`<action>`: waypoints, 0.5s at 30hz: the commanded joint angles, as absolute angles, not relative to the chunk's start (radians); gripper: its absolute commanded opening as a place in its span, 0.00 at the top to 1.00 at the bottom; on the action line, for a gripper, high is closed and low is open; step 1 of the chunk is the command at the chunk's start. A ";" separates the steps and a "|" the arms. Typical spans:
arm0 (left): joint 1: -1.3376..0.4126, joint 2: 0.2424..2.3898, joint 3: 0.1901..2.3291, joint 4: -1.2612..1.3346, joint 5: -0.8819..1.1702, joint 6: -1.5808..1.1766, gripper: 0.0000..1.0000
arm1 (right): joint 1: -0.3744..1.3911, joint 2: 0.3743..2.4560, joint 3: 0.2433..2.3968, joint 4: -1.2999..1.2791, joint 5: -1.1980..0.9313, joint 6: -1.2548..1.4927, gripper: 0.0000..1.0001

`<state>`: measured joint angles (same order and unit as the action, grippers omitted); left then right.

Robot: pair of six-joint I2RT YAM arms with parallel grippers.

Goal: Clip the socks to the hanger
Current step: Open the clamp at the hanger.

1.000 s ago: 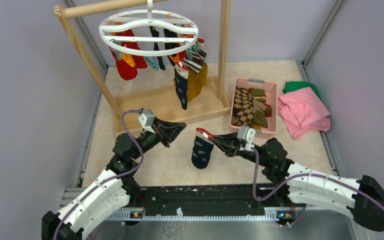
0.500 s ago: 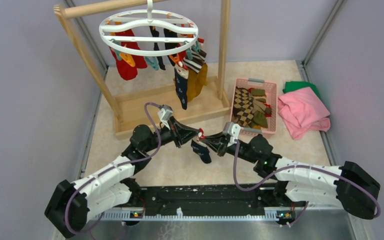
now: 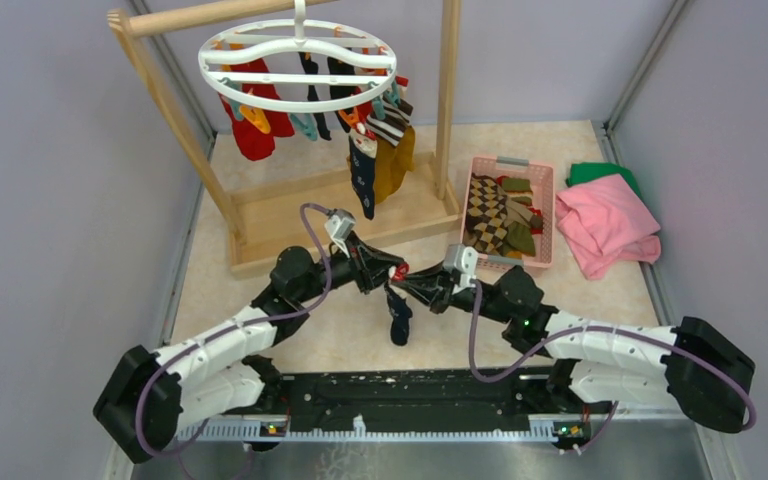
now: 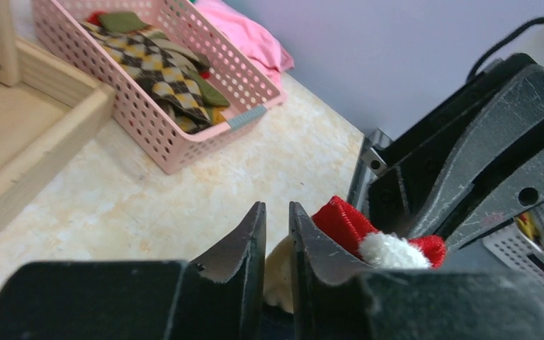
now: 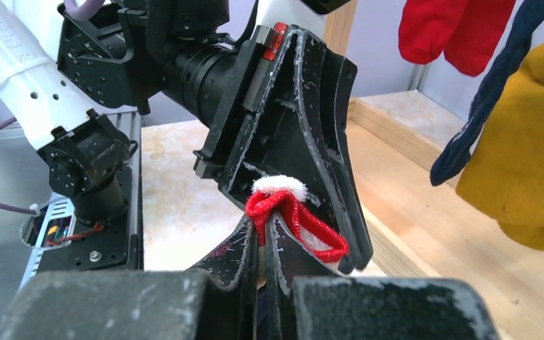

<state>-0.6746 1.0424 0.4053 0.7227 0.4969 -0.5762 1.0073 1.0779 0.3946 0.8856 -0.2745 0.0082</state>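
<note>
Right pincer (image 5: 262, 230) grips sock (image 3: 398, 318) by red cuff (image 5: 294, 216); left pincer (image 4: 276, 207) narrowly parted alongside

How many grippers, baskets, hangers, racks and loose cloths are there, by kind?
Grippers: 2, left gripper and right gripper
Pink basket: 1
White hanger: 1
Wooden rack: 1
Cloths: 2, pink cloth and green cloth
Total: 7

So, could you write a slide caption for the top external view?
The right hand pinches a dangling navy patterned sock by its red cuff, the left hand close beside it.
</note>
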 commanded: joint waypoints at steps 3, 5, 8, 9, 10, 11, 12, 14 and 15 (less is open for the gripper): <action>-0.678 0.807 0.507 0.373 0.214 -0.334 0.58 | 1.022 0.941 0.379 0.869 -0.251 -0.086 1.00; -0.677 0.718 0.502 0.302 0.169 -0.274 0.45 | 1.022 0.926 0.366 0.866 -0.228 -0.107 1.00; -0.675 0.595 0.492 0.244 0.140 -0.240 0.14 | 1.022 0.939 0.358 0.894 -0.213 -0.123 1.00; -0.675 0.561 0.496 0.228 0.133 -0.238 0.05 | 1.022 0.951 0.360 0.904 -0.213 -0.125 1.00; -0.675 0.537 0.510 0.205 0.126 -0.235 0.02 | 1.022 0.964 0.361 0.916 -0.213 -0.127 1.00; -0.675 0.514 0.528 0.176 0.116 -0.231 0.01 | 1.021 0.974 0.363 0.926 -0.214 -0.129 1.00; -0.675 0.495 0.554 0.145 0.107 -0.230 0.01 | 1.022 0.983 0.362 0.932 -0.212 -0.130 1.00; -0.675 0.491 0.617 0.075 0.087 -0.231 0.01 | 1.022 0.987 0.354 0.946 -0.210 -0.131 1.00; -0.675 0.499 0.656 0.038 0.075 -0.237 0.01 | 1.022 0.986 0.350 0.949 -0.207 -0.134 1.00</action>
<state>-0.6750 0.5034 0.5205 0.1883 0.1463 -0.2691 1.0107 0.9783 0.3664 0.8806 -0.2245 -0.1120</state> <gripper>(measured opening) 0.987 0.012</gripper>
